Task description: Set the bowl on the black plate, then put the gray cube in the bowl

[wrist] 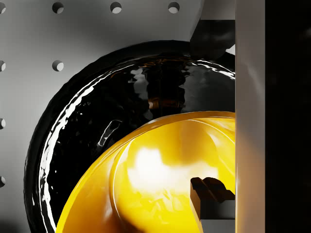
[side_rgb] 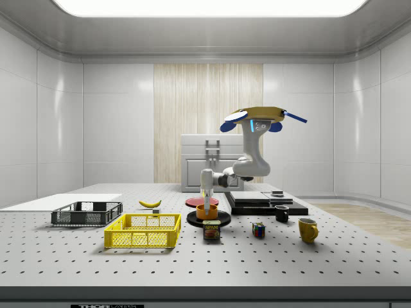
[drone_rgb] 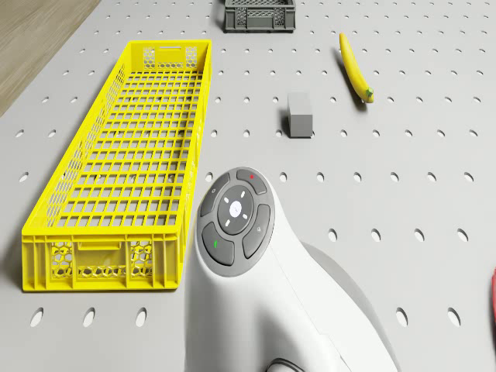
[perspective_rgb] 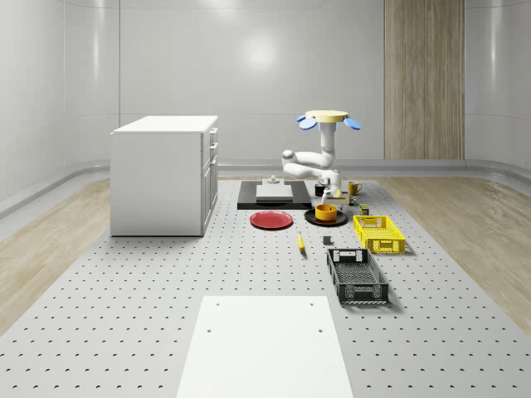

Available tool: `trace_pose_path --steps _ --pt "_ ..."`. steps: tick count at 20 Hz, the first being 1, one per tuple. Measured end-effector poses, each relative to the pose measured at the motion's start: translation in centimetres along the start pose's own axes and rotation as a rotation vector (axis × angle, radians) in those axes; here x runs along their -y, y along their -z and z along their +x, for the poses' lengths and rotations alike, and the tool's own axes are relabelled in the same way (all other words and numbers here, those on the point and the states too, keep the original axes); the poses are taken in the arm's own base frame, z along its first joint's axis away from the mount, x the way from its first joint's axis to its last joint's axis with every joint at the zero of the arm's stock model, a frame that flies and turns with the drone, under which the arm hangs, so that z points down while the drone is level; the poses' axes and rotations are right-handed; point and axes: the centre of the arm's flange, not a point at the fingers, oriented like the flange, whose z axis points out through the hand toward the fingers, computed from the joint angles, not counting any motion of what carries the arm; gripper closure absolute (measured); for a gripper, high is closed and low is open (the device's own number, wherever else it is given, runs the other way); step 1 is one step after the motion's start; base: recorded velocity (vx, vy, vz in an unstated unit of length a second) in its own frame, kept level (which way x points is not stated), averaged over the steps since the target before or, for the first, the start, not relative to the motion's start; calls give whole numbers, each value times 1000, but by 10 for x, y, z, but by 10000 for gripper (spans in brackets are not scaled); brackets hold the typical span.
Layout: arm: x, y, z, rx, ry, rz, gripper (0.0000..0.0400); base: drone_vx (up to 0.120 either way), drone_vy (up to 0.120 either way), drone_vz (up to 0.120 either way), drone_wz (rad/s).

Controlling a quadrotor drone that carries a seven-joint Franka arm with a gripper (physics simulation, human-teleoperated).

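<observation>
Nearest to the whole-scene camera, a white panel is being seen lying flat on the perforated tabletop, well apart from the tool. The tool is being held pointing down directly over the orange bowl. In the wrist view its two dark fingertips are being kept wide apart, one inside the bowl and the other outside it, over the edge of the black plate. The bowl's rim is being straddled between them, and no clamping on it is being shown.

The bowl is already being carried by the black plate, directly below the tool. In the side view the tool is being shown just above the bowl, with the plate under both.

The gray cube is being left on the tabletop, near the tool but apart from the plate, on the side toward the whole-scene camera. In the drone view the cube is being seen between a yellow crate and a banana, touching neither. A red plate is lying just beside the black plate.

The drone is being held hovering in the air, above and behind the tool, with the white arm bent down from it.
</observation>
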Motion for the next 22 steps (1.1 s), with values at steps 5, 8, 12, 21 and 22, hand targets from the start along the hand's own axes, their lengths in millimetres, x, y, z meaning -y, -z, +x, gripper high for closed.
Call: trace_pose_path --steps 5,8,12,21,22 --pt "0 7 0 0 0 0 9 80 -80 104 0" --pt "0 9 0 0 0 0 4 120 -120 0 0" --pt "0 10 0 0 0 0 2 120 -120 0 0" --pt "0 10 0 0 0 0 0 120 -111 -53 0" --pt "0 10 0 0 0 0 0 120 0 0 0"
